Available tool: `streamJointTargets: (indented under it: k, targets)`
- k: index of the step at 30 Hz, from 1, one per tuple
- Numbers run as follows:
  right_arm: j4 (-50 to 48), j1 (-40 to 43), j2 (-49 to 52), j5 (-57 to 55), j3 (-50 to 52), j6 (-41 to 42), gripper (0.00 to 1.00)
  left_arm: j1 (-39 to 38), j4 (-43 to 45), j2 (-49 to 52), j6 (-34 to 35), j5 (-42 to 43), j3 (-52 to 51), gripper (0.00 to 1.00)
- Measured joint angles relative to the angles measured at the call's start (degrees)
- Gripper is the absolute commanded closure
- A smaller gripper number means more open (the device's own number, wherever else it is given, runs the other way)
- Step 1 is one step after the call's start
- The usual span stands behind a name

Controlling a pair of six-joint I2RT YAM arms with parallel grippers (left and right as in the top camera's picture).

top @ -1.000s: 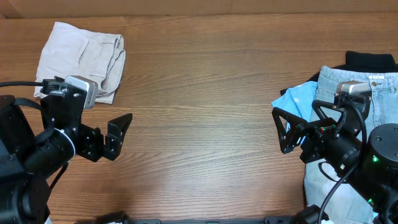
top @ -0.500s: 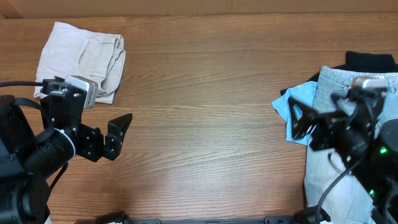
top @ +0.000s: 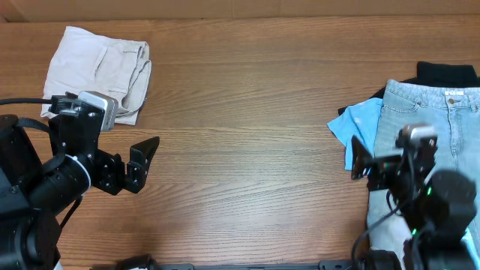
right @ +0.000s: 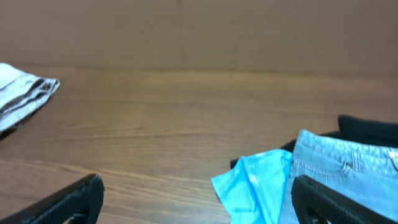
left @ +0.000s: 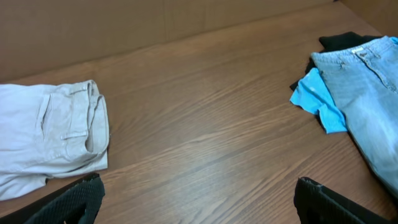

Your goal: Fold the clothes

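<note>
Trousers [top: 97,71] folded, apart from left hand [top: 144,163].

Light blue jeans [top: 439,112] lie at the right edge of the wooden surface [top: 247,97], with the waistband at the far end. A bright blue top [top: 358,129] sticks out from under their left side. A black garment [top: 447,73] shows just beyond the waistband, partly covered by the jeans.

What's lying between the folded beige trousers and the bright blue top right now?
Nothing: only bare wooden table runs between the beige trousers and the blue top, shown clearly in the overhead view.
</note>
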State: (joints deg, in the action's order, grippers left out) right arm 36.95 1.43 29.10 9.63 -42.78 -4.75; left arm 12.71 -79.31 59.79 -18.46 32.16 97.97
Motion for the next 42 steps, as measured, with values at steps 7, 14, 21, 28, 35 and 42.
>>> streamJointTargets:
  k: [7, 14, 21, 28, 35, 42]
  targets:
    - [-9.5, 0.0, -16.3, 0.7, 16.7, -0.5, 0.0, 0.0, 0.0, 0.0, 0.0, -0.1, 0.0, 0.0]
    - [-12.1, 0.0, -27.8, 1.2, 28.3, 1.0, 0.0, 0.0, 0.0, 0.0, 0.0, -0.1, 0.0, 0.0]
    - [-22.9, 0.0, -28.3, 1.2, 34.8, 1.6, 0.0, 0.0, 0.0, 0.0, 0.0, -0.1, 0.0, 0.0]
    - [-32.7, 0.0, -28.3, 2.7, 41.7, 1.7, 0.0, 0.0, 0.0, 0.0, 0.0, -0.1, 0.0, 0.0]
    - [-33.2, 0.0, -28.3, 3.1, 41.7, 1.7, 0.0, 0.0, 0.0, 0.0, 0.0, -0.1, 0.0, 0.0]
    - [-33.2, 0.0, -28.3, 3.1, 41.7, 1.7, 0.0, 0.0, 0.0, 0.0, 0.0, -0.1, 0.0, 0.0]
